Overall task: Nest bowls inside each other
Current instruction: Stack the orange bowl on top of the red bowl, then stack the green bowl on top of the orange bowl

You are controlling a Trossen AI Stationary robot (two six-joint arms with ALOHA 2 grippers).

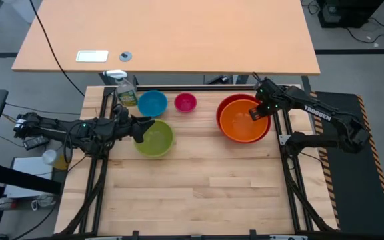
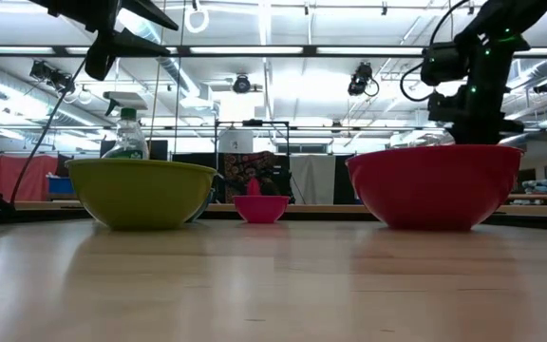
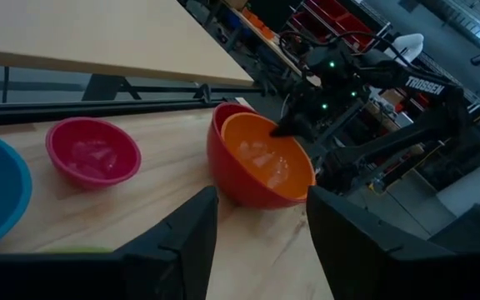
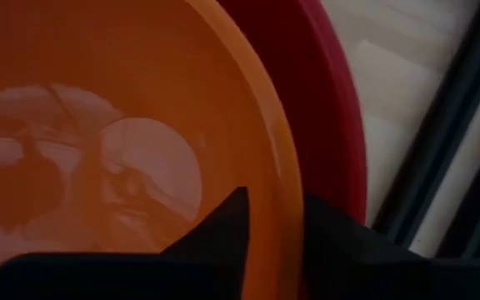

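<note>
1. The glossy orange bowl is sitting nested inside the larger red bowl at the right side of the pale wood-plank worktop; both are round, smooth plastic and are catching the ceiling light.
2. The right claw is straddling the orange bowl's rim, one dark finger inside and one outside, with a slight gap showing, so the grip is looking loosened rather than clamped.
3. The white word "TROSSEN" is showing on the right arm.
4. The left claw is hanging spread apart above the near rim of the lime green bowl, gripping nothing.
5. The blue bowl and the small pink bowl are standing side by side behind the green one.
6. A yellowish spray bottle with a label too small to read is standing just beside the blue bowl.
</note>
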